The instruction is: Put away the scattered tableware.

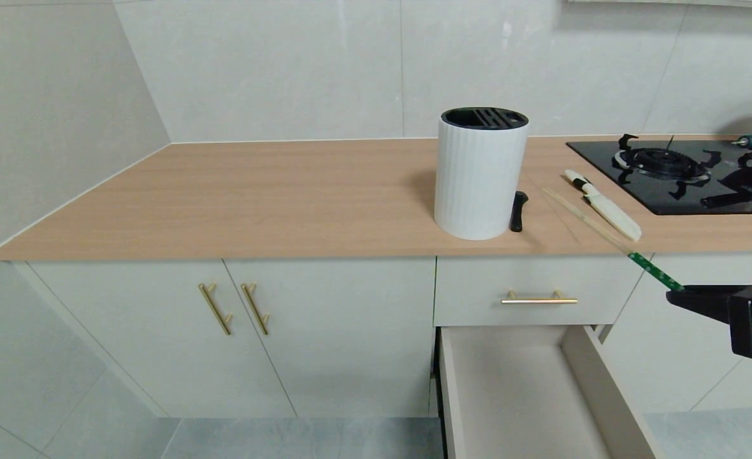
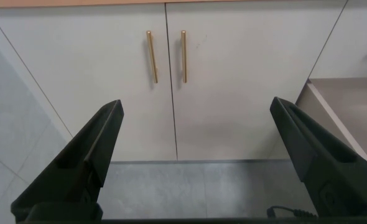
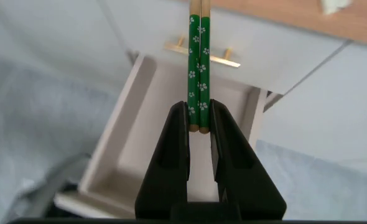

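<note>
Slanting chopsticks (image 1: pixel 654 268), green end in hand (image 3: pixel 199 121)

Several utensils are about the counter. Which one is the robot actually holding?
The green-flowered chopsticks, pinched in the right gripper. The white knife and the black-handled utensil sit on the countertop, with no gripper on them.

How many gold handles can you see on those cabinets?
3. Left door handle and right door handle sit side by side; the drawer handle is on the shut drawer above the open drawer, whose hidden front may carry another.
</note>
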### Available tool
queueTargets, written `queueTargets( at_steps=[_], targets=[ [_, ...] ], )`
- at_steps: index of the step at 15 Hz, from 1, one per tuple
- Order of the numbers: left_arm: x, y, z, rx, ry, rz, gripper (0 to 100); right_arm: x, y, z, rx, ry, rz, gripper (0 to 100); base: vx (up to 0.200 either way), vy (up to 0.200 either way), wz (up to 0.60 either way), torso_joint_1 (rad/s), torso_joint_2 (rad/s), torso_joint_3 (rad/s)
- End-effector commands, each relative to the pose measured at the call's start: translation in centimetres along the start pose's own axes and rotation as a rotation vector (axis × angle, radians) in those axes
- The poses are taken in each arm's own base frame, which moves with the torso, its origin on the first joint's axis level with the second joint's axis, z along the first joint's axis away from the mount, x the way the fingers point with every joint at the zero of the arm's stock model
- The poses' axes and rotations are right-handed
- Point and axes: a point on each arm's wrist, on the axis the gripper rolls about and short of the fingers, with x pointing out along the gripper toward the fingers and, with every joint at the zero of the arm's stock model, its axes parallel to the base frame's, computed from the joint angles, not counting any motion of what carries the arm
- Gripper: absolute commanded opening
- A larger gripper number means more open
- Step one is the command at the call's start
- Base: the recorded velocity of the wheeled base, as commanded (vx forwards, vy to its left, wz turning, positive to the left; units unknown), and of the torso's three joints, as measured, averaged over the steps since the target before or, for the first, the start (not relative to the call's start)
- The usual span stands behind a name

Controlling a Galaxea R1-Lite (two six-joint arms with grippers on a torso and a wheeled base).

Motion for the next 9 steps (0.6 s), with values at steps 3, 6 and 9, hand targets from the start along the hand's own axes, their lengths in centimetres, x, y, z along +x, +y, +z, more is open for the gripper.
queueTargets(
  at_steps=[3, 6, 9],
  targets=[
    [0.0, 0.0, 0.0, 0.0, 0.001, -0.001, 100, 0.2, 0.8, -2.1, -0.096, 0.059, 0.051, 0, 0.0, 0.0, 0.0, 0.0, 0.0, 0.0],
    [0.0, 0.0, 0.0, 0.0, 0.003, -0.001, 100, 0.5, 2.1, -3.0, -0.14, 0.086, 0.121, 0, 0.0, 0.0, 0.0, 0.0, 0.0, 0.0],
    [0.0, 0.0, 0.0, 0.0, 0.001, 0.001, 100, 1.2, 3.1, -3.8, -0.164, 0.131, 0.176, 0, 0.0, 0.0, 0.0, -0.062, 0.12, 0.063]
  ],
)
